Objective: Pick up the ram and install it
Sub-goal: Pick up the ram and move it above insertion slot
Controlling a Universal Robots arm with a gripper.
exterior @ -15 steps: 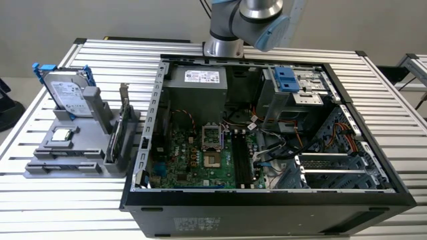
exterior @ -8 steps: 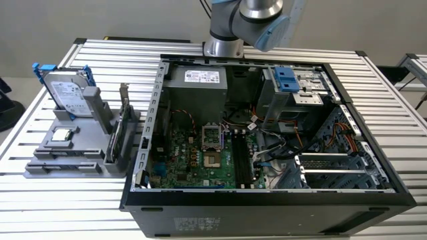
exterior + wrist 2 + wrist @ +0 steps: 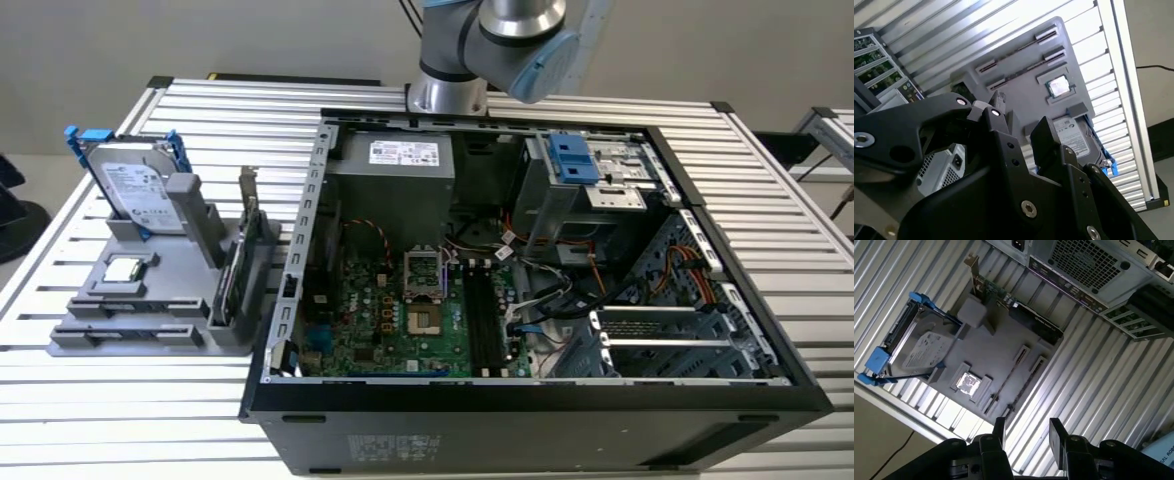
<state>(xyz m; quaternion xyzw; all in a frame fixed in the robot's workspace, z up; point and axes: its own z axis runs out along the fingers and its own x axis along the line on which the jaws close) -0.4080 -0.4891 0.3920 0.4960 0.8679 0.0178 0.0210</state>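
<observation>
The ram shows as a thin dark strip standing on edge between two end clips of the grey fixture, which lies on the slatted table beside the open computer case. In both wrist views my gripper hangs well above this fixture, apart from it, open with nothing between its black fingers. The arm enters at the top of the exterior view, over the rear of the case. The black memory slots run along the green motherboard inside the case.
On the fixture a silver hard drive with blue rails stands upright, a card with a metal bracket stands on edge, and a square chip lies flat. Cables and drive bays crowd the case's right side in the exterior view.
</observation>
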